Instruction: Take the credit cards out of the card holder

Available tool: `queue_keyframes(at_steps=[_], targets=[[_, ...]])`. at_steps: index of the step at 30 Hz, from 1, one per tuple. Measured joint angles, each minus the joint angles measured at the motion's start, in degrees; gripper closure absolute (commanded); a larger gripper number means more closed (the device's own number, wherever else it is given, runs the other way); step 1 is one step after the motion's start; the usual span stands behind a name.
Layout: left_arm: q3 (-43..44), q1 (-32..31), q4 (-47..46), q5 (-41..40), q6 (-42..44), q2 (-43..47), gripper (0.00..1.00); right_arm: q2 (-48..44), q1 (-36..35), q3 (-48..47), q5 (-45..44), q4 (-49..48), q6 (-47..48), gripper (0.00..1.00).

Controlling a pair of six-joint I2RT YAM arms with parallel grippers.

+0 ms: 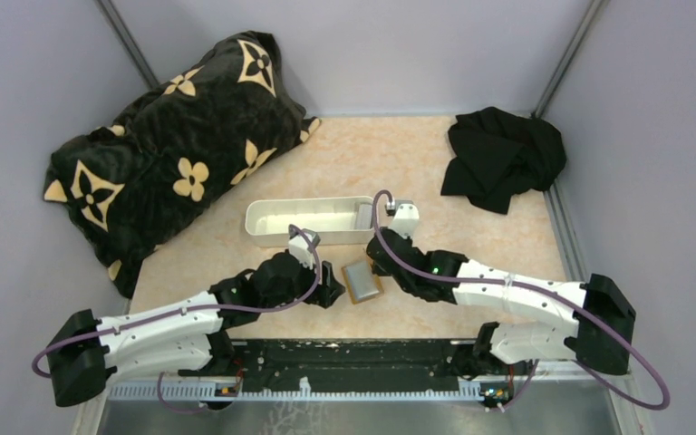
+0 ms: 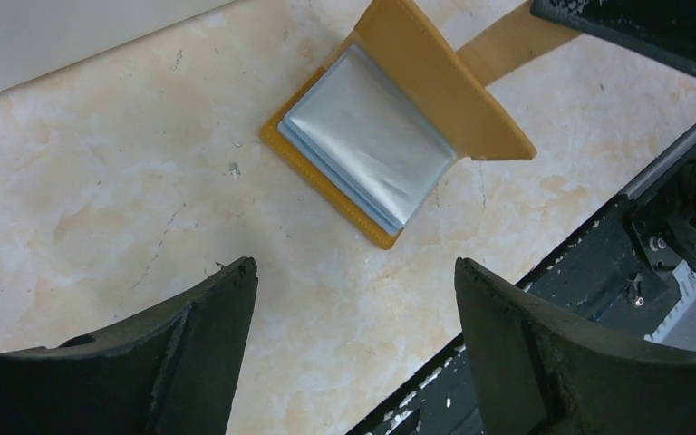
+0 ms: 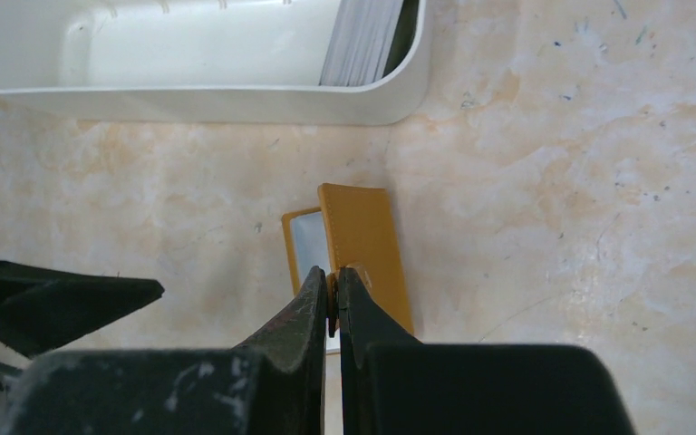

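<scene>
The left gripper [image 2: 353, 265] is being held with jaws apart before the open card holder [image 2: 372, 136] on the table [image 2: 100, 190]. Its orange flap is being pinched by the right gripper [image 3: 333, 281]. Beyond, credit cards [image 3: 362, 41] are being kept in the tray [image 3: 190, 101].

Plain grey-lilac walls [image 1: 399, 45] enclose a beige marbled tabletop [image 1: 353, 154] on three sides, with slim metal posts [image 1: 126, 36] at the back corners, under even light.

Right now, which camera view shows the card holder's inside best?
The left wrist view: the card holder lies open there, its grey-blue panels large and clear. The right wrist view shows mostly its orange cover, pinched by the right gripper. The top view shows it only small.
</scene>
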State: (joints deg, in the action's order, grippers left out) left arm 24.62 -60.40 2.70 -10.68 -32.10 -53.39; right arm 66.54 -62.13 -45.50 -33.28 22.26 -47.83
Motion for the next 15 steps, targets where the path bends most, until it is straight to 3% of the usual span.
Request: queue_keyframes(at_steps=[7,15], targets=[[-0.2,0.0,0.0,-0.3,0.0,0.0,0.14,0.2,-2.2,0.2,1.1,-3.3,-4.8,1.0],[0.2,0.0,-2.4,2.0,2.4,-5.8,0.14,-9.4,4.8,15.2,1.1,-4.0,-12.5,1.0]])
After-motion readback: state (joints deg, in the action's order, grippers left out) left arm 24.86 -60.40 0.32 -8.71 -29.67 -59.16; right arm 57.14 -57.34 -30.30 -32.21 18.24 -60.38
